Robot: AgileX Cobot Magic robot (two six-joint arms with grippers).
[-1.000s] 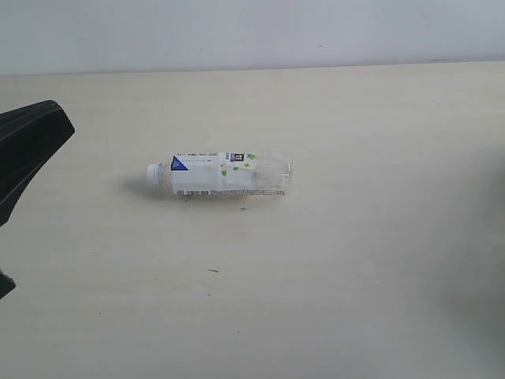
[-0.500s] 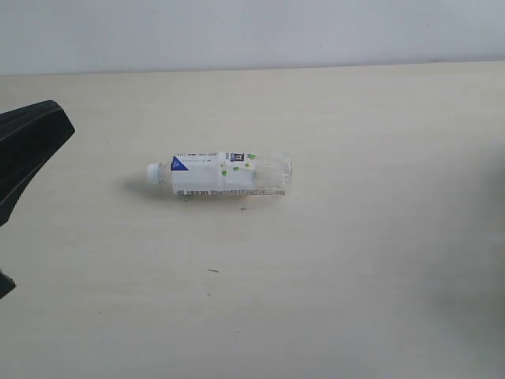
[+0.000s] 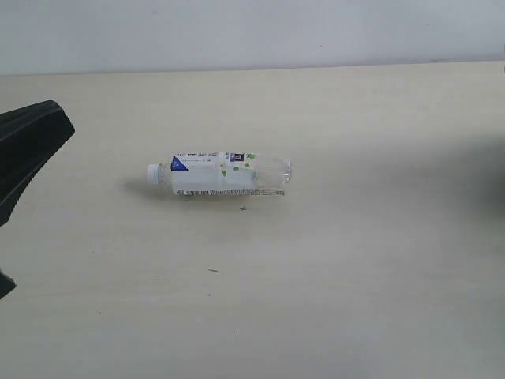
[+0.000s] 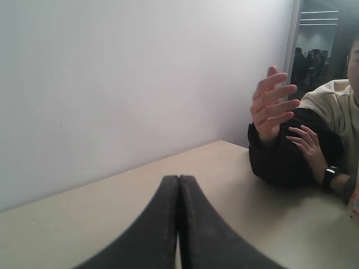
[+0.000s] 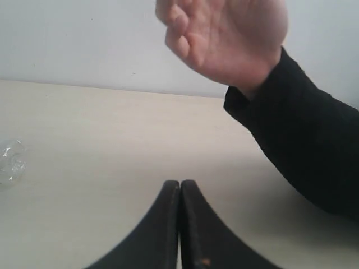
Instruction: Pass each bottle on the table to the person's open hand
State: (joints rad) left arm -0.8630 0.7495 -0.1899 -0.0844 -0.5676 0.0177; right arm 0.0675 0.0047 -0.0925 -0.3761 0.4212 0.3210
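One bottle [image 3: 221, 175] lies on its side on the table [image 3: 355, 276], clear with a white-green label and its white cap pointing left. Its clear base shows at the edge of the right wrist view [image 5: 11, 162]. My left gripper [image 4: 179, 178] is shut and empty, well above the table. The person's open hand [image 4: 272, 106] is raised beyond it, fingers spread, above a black sleeve. My right gripper [image 5: 180, 182] is shut and empty too, with that hand [image 5: 224, 33] hanging close above and ahead of it. Neither gripper touches the bottle.
A black part of the left arm [image 3: 28, 150] juts in at the left edge of the exterior view. The person [image 4: 336, 123] sits at the table's right end, the other hand [image 4: 305, 143] resting on the black sleeve [image 5: 303, 145]. A pale wall [image 3: 252, 31] stands behind the table.
The bottle and the left arm have not moved. Only a faint shadow at the right edge of the exterior view has shifted upward.
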